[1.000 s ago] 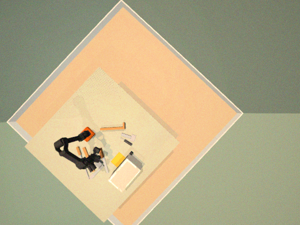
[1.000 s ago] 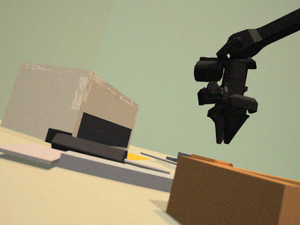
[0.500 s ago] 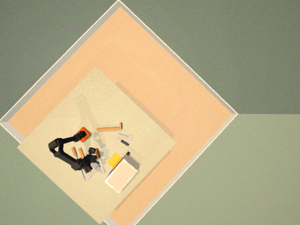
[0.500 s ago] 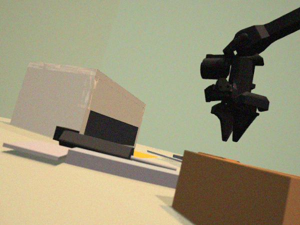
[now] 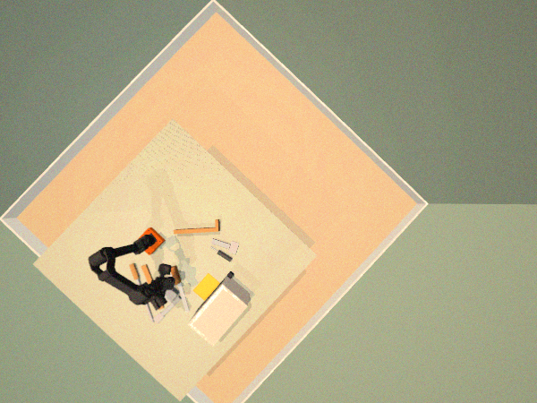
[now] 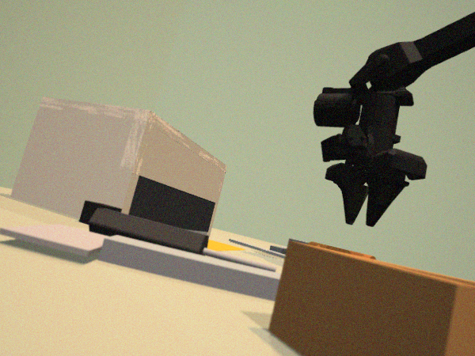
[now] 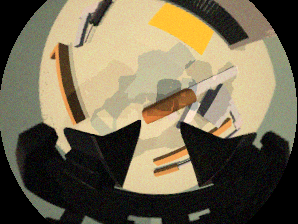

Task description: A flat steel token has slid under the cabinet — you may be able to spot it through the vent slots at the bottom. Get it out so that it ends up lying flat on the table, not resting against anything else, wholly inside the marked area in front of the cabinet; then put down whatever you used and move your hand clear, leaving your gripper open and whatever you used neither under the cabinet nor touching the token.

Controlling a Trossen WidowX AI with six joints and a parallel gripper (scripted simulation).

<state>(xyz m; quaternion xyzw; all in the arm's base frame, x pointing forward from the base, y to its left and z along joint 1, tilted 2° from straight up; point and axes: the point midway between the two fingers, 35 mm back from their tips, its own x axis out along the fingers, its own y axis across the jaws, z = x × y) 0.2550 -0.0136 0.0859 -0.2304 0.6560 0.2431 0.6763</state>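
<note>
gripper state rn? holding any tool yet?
Gripper: open, holding nothing, fingers apart in the air above the orange-brown stick on the table.

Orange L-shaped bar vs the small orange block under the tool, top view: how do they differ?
The orange L-shaped bar is long, thin, with a short hooked end; the small orange block is short and stubby. The bar lies away from the arm; the block sits beneath the open tool. Both are orange and lie on the table.
</note>
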